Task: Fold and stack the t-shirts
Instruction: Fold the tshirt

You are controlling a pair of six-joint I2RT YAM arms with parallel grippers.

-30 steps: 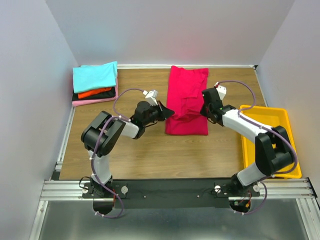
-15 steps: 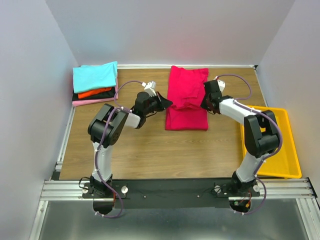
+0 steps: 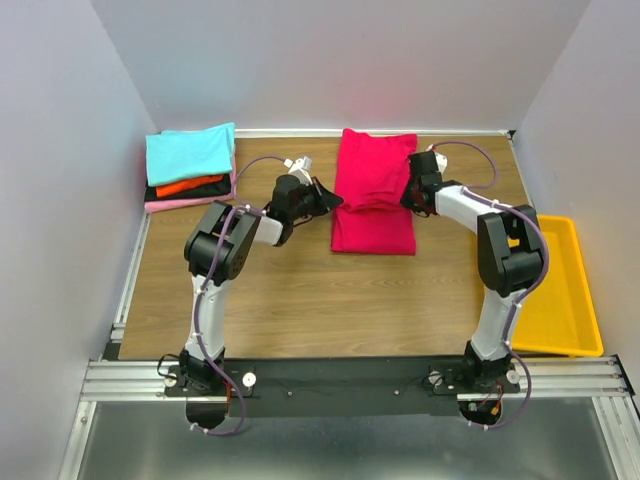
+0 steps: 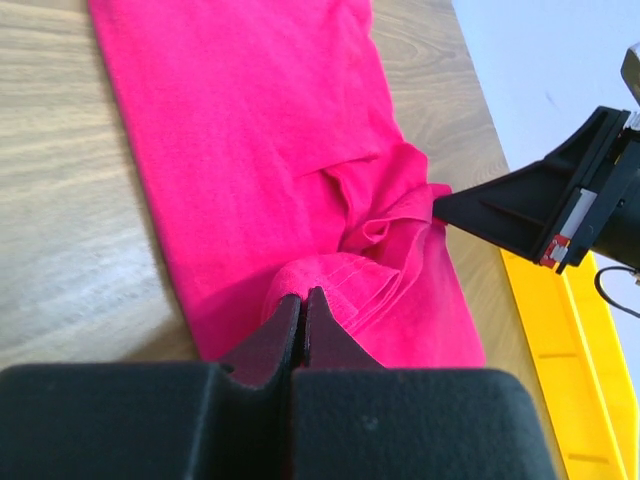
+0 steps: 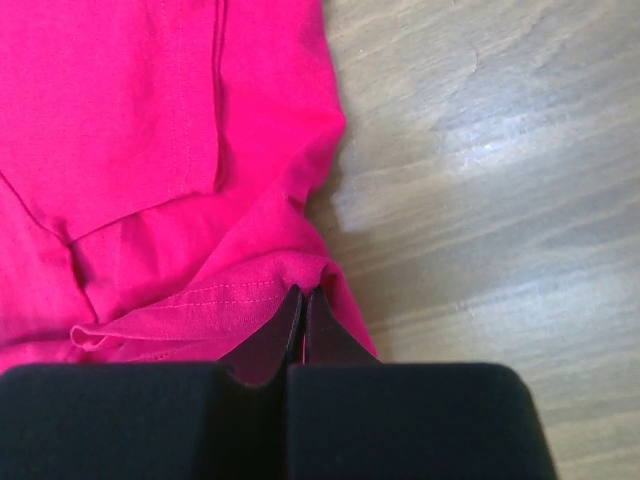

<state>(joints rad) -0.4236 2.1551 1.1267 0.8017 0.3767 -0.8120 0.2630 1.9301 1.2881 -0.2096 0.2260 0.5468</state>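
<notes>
A large crimson soft-cloth t-shirt [image 3: 373,190] is seen laid lengthwise on the far half of the brown wood-grain table [image 3: 300,290], between the two arms. Its cloth is spread mostly flat, but across the middle it is bunched into soft ridges, and a stitched hem is turned up there. The left gripper [image 4: 303,297] is pressed together on the shirt's left edge, with a small loop of hem pinched between its black fingers. The right gripper [image 5: 303,293] is likewise clamped tight on the hemmed right edge. At the far left corner a stack of folded shirts [image 3: 190,175] is set: a cyan shirt [image 3: 190,152] on top, an orange-red shirt [image 3: 188,185] and a black shirt [image 3: 215,190] beneath, and a pink shirt [image 3: 185,204] at the bottom. A yellow plastic bin [image 3: 565,290] is placed at the table's right edge, apart from the crimson shirt.
</notes>
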